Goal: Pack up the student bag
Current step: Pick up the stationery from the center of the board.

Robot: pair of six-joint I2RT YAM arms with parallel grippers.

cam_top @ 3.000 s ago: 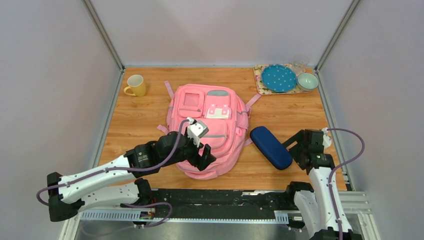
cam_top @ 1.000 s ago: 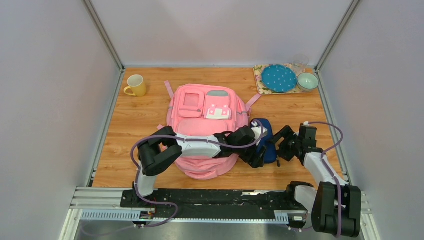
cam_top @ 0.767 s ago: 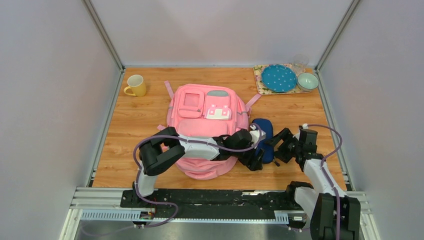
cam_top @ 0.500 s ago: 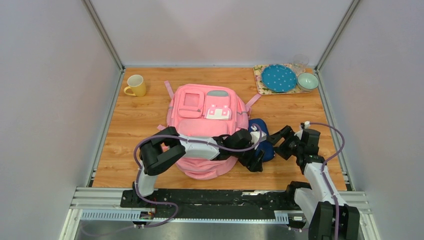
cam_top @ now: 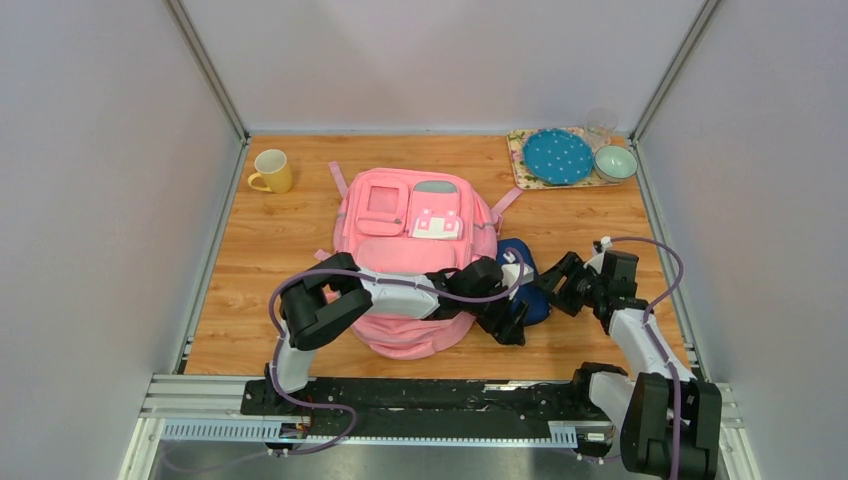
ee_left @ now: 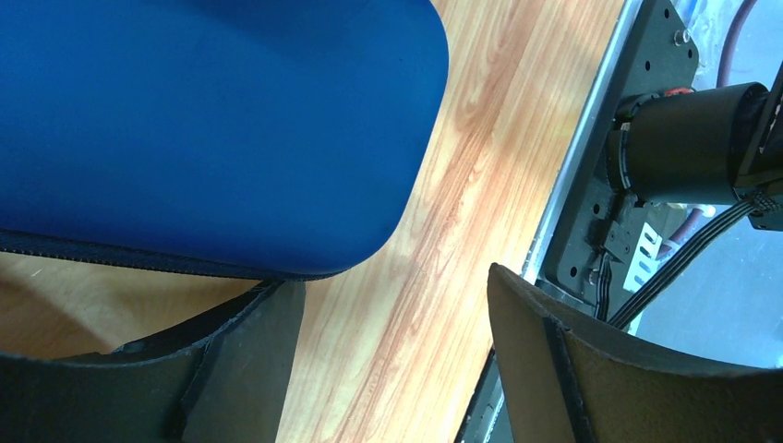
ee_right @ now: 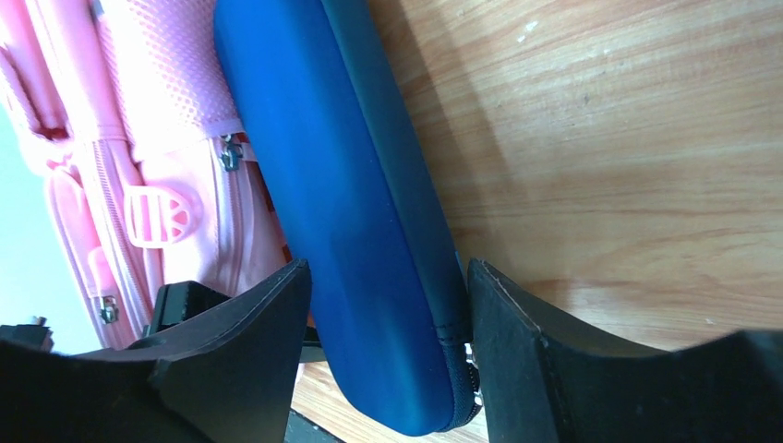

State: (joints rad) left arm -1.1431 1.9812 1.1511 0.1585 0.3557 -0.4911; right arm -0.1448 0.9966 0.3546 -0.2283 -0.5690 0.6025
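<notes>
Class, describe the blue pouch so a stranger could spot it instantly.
Start at the big pink backpack in the middle of the wooden table. Close by its right side is a navy-blue oval zip pouch, the only dark, smooth item next to that soft pink fabric.

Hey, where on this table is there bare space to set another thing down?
Bare table: left of the student bag, nearer than the yellow mug; also the right strip between the tray and the right gripper. Crowded: by the bag's right side, where the navy pouch, left gripper and right gripper meet.
</notes>
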